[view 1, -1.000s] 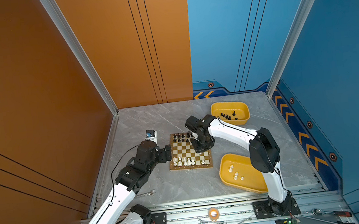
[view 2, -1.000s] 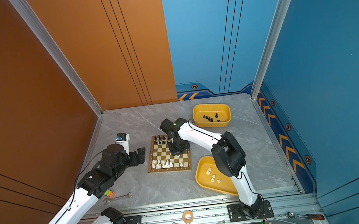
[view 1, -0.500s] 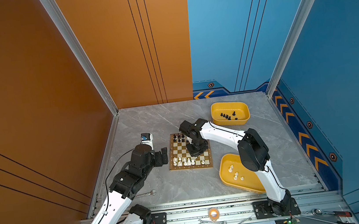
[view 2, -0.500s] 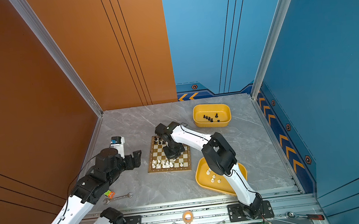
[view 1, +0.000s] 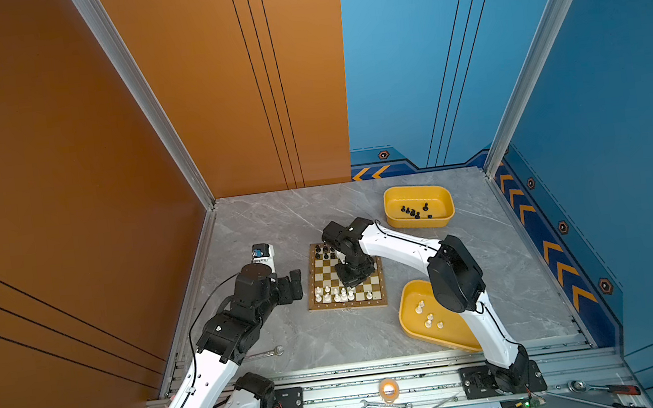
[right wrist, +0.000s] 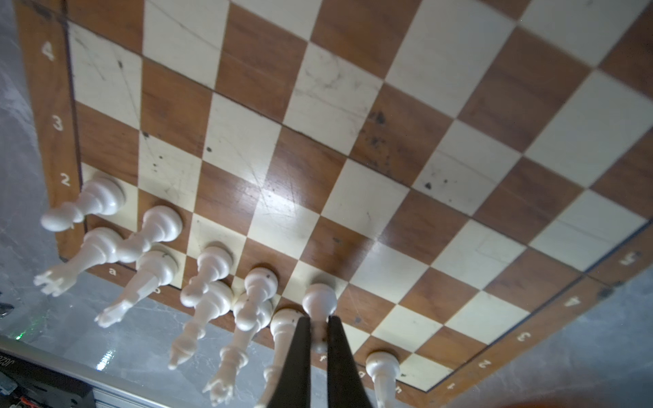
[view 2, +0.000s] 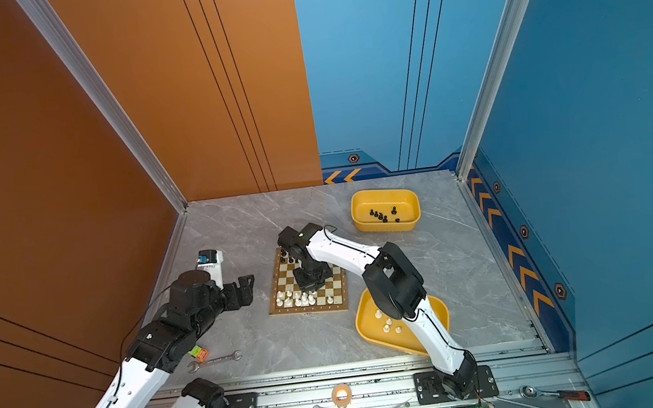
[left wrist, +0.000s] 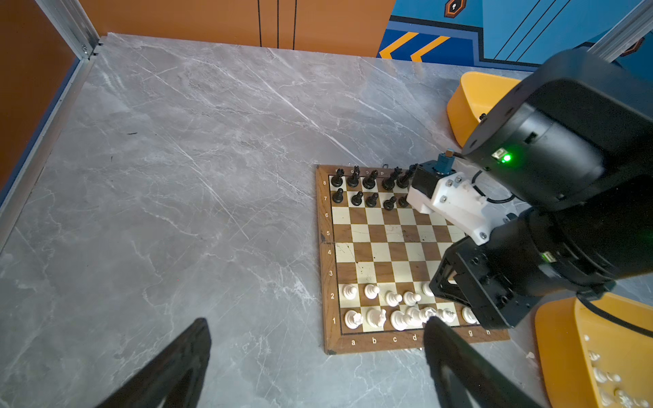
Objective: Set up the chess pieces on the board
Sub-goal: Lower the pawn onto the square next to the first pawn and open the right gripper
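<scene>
Finds the right pincer (right wrist: 318, 319) shifted from the right-middle of the board (left wrist: 327, 247) to white's pawn rank, pinching a white pawn (right wrist: 319, 300); finds the left pincer (left wrist: 314, 323) spread beside it. Leaves black pieces (view 1: 414, 214) and white pieces (view 1: 429, 319) waiting in yellow trays (view 1: 398, 222).

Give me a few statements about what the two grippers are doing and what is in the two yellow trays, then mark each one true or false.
1. The right gripper is shut on a white pawn over the board. True.
2. The left gripper is shut on a black piece. False: it is open, holds nothing, and sits beside the board, not over it.
3. The far yellow tray holds black pieces. True.
4. The near yellow tray is empty. False: a few white pieces lie in it.
</scene>
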You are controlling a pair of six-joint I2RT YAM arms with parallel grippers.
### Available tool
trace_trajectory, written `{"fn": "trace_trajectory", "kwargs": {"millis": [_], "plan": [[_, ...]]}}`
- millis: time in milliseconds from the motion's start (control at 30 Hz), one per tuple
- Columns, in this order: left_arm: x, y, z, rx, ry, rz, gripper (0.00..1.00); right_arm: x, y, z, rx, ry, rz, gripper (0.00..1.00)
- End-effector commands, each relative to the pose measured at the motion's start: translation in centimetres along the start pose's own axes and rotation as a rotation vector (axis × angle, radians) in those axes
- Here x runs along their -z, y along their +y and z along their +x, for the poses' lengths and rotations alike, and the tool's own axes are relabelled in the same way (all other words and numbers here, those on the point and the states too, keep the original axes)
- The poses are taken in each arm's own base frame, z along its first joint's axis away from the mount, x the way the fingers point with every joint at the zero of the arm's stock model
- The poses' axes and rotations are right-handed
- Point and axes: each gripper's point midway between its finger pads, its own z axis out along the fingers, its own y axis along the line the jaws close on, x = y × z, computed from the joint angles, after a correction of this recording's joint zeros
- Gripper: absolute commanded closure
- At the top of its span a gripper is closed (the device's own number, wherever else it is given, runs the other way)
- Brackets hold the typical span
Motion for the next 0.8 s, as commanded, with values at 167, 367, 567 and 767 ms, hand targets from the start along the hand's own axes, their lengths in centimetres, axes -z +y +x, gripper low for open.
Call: {"fn": "trace_trajectory", "kwargs": {"millis": [167,367,567,767], "plan": [[-0.4,0.3,0.9,-0.001,0.030,0.011,0.05,-0.2,0.3,0.9,-0.001,0.044,0.003,0.92],[-0.4,0.4,1.0,0.003,0.030,0.010,0.05,-0.2,0.3,0.8,-0.001,0.041,0.001,0.85],[-0.4,0.5,0.9,0.008,0.027,0.003,0.05,0.3,0.3,0.2,-0.009,0.024,-0.009,0.78],[-0.5,0.7,0.7,0.011,0.020,-0.003,0.05,0.9,-0.3,-0.5,-0.022,0.002,-0.005,0.76]]}}
